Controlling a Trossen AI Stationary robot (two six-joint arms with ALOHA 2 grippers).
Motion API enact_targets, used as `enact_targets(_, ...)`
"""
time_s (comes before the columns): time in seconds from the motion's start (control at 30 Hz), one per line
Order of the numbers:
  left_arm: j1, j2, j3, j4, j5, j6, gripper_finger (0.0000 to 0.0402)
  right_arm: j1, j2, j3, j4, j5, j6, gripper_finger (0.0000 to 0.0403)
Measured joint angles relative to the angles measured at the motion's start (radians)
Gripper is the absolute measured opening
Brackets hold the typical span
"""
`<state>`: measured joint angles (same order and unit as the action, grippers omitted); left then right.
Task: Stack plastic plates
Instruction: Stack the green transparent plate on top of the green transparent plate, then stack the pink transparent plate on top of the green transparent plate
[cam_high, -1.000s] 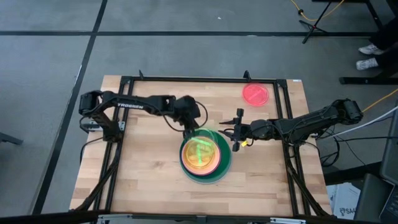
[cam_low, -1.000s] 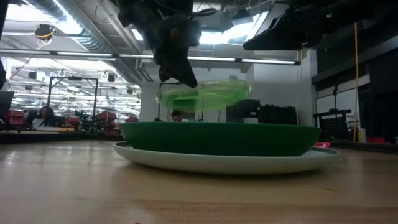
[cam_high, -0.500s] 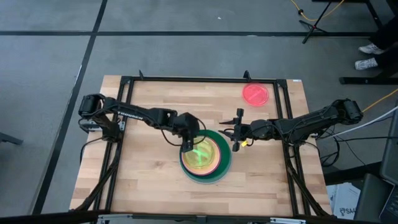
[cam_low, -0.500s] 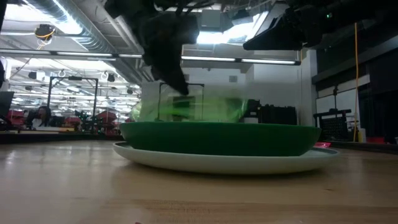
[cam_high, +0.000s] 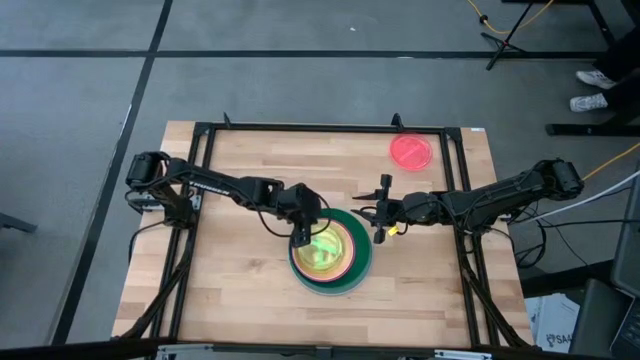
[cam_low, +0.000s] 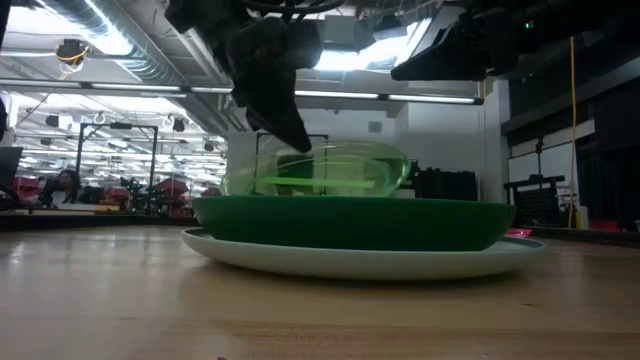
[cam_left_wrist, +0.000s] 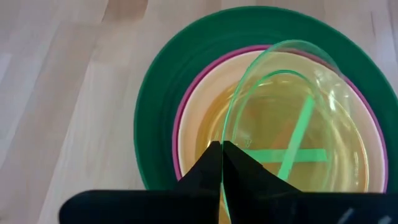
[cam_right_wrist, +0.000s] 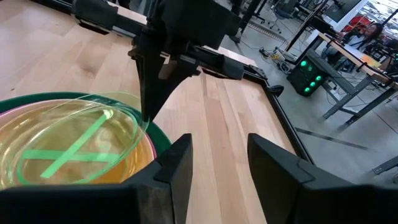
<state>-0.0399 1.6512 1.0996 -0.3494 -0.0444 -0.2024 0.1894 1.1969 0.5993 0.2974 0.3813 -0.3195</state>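
Note:
A stack of plates stands mid-table: a light blue plate (cam_low: 360, 263) at the bottom, then a dark green one (cam_high: 362, 262), a magenta one (cam_left_wrist: 179, 124) and a peach-cream one (cam_left_wrist: 200, 118). My left gripper (cam_high: 300, 234) is shut on a translucent lime-green plate (cam_left_wrist: 298, 118) with a green cross, which sits tilted in the top of the stack. My right gripper (cam_high: 378, 220) hangs open and empty just right of the stack. A red-pink plate (cam_high: 411, 151) lies flat at the far right. My left gripper pinches the lime-green plate's rim (cam_left_wrist: 227, 138) between its two fingers, on the side toward the table's left. The fingers come from above, slanting down. The plate is tilted, the held side up, and its lower part sits down inside the stack behind the dark green rim (cam_low: 350, 215).
A black frame (cam_high: 300, 127) runs around the wooden table top. Bare wood lies to the left of and in front of the stack. Beyond the table's far end a person's shoes (cam_high: 590, 90) show on the floor.
My left gripper has come down and a little toward the table's near edge with the lime-green plate. The plate, held clear above the stack a second ago, now sits tilted in the top of the stack. The gripper stays shut on its rim.

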Motion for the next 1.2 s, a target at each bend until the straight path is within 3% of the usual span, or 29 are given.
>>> enact_targets(0.37,0.006,-0.008,-0.001,-0.016,0.006,0.002,0.0075,0.000,0.000,0.000,0.000,0.000,0.000,0.0147)
enact_targets(0.53,0.025,-0.079,-0.002,-0.071,0.001,0.008,0.0084,0.000,0.000,0.000,-0.002,0.000,0.000,0.0147)
enact_targets(0.67,0.009,-0.132,-0.012,-0.058,-0.004,0.109,0.0084,0.001,0.000,0.000,-0.002,0.030,0.000,0.0147)
enact_targets(0.8,-0.038,-0.185,-0.129,0.175,0.045,0.239,0.0084,0.000,0.000,0.000,-0.001,0.118,-0.001,0.0147)
enact_targets(0.93,-0.061,-0.215,-0.310,0.507,0.060,0.249,0.0085,0.000,0.000,0.000,-0.001,0.196,-0.001,0.0147)
enact_targets(1.2,-0.065,-0.218,-0.623,1.040,0.033,0.262,0.0085,-0.046,0.000,0.001,0.027,0.245,0.000,0.0147)
